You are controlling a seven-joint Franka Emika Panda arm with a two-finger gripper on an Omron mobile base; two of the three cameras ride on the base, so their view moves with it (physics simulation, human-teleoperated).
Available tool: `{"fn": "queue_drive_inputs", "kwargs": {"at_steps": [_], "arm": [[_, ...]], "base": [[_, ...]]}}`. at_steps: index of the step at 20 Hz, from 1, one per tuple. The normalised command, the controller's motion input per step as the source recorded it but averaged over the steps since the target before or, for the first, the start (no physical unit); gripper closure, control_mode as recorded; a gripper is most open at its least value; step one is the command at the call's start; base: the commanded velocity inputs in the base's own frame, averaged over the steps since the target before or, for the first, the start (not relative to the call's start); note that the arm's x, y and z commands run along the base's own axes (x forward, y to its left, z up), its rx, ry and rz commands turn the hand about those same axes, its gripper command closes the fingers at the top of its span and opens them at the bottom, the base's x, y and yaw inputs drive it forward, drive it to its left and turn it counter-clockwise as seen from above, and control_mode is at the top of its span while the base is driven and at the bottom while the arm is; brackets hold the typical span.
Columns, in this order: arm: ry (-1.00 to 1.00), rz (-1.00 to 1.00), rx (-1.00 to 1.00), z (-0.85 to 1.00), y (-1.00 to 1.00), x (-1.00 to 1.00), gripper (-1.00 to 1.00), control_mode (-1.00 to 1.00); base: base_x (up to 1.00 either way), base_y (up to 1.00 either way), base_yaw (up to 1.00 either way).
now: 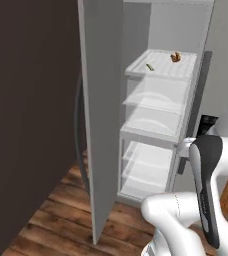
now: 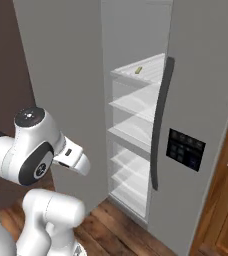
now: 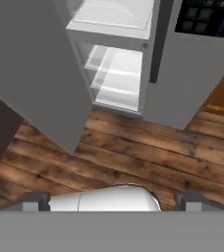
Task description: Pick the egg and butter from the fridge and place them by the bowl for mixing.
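Standing open, the fridge (image 1: 106, 125) shows the butter (image 1: 149, 67) on its top shelf (image 1: 161, 67) — end effector open and empty

We face the fridge (image 1: 151, 115) with its left door (image 1: 100, 115) swung open toward us and its right door (image 2: 206, 125) closed. On the top shelf (image 1: 163, 67) the butter (image 1: 149, 66) lies near the front left, and the egg sits further back to the right, well apart from it. More shelves stack below. The curved handle (image 2: 159, 125) runs down the closed door, with a control panel (image 2: 186, 149) to its right. Wooden floor (image 3: 133, 152) lies before the fridge.
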Motion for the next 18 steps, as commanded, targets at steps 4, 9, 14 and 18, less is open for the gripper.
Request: {"fn": "queue_drive_inputs", "kwargs": {"at_steps": [4, 9, 14, 18], "arm": [[0.00, 0.00, 0.00, 0.00, 0.00, 0.00, -1.00, 1.00], [0.00, 0.00, 0.00, 0.00, 0.00, 0.00, -1.00, 1.00], [0.00, 0.00, 0.00, 0.00, 0.00, 0.00, -1.00, 1.00], [0.00, 0.00, 0.00, 0.00, 0.00, 0.00, -1.00, 1.00]], "base": [[0.41, 0.20, -0.38], [0.50, 0.36, -0.19], [0.75, 0.25, -0.06], [0.65, 0.11, -0.21]]}}
